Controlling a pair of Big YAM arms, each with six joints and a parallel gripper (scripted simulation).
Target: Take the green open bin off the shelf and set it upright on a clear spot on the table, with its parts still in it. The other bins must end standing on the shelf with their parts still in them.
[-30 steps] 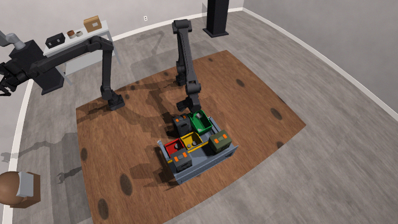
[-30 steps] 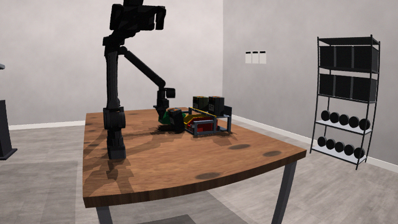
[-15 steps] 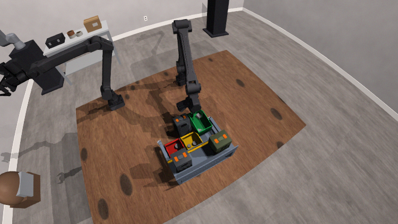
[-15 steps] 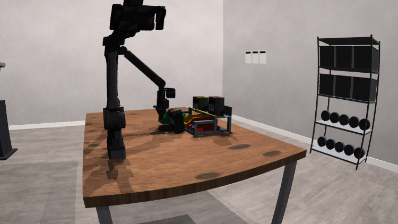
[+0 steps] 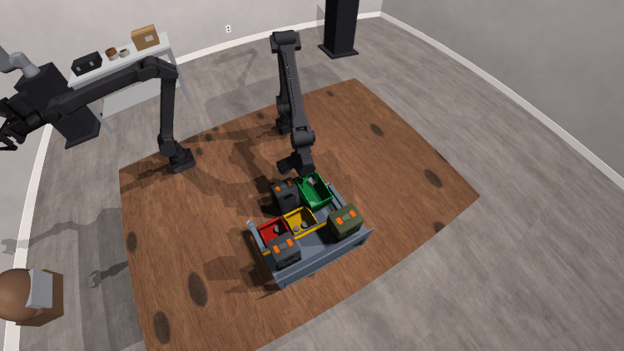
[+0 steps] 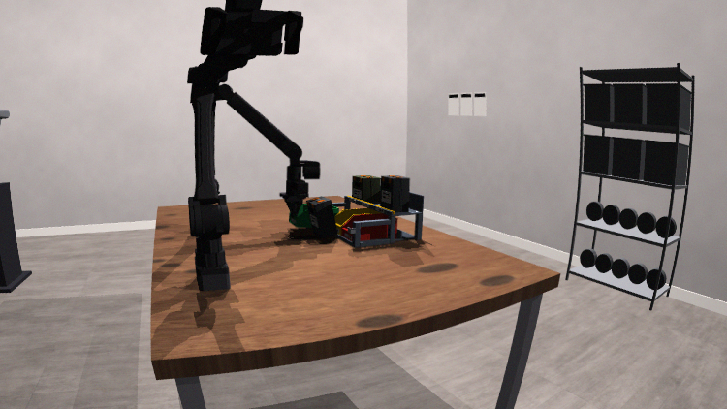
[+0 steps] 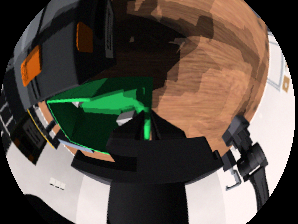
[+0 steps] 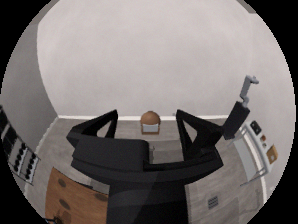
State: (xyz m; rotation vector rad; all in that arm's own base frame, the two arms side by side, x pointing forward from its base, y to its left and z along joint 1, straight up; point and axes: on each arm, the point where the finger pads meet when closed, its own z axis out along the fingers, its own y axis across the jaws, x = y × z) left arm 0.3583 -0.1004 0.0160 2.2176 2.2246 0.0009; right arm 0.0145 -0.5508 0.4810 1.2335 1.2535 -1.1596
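Evidently the carry off the shelf is in hand, with the set-down still to do. The bench [image 5: 393, 174] [image 6: 330, 284] [image 7: 215, 85] [image 8: 75, 192] bears the shelf [image 5: 323, 259] [image 6: 419, 229], which serves as landmark. At its arm-side edge, partly overhanging that edge, is the green bin [image 5: 314, 191] [image 6: 300, 218] [image 7: 115, 101], apparently tilted. Beside it, off the same edge, the dark case [image 5: 285, 197] [image 6: 321, 218] [image 7: 60, 60] leans and crowds the way. The red bin [image 5: 265, 230] [image 6: 370, 234] and yellow bin [image 5: 299, 220] [image 6: 350, 218] stand in the shelf's lower part. The left claw [image 5: 300, 175] [image 6: 295, 210] [image 7: 147, 113] is narrow, pinching the green bin's wall; the right claw [image 5: 6, 135] [image 8: 147, 112] is wide, away from the shelf. Grey parts [image 5: 310, 180] [image 7: 126, 118] sit inside the green bin. The next move likely calls for drawing it outward from the shelf, past the case, then levelling and lowering it gently; a jerk could spill them.
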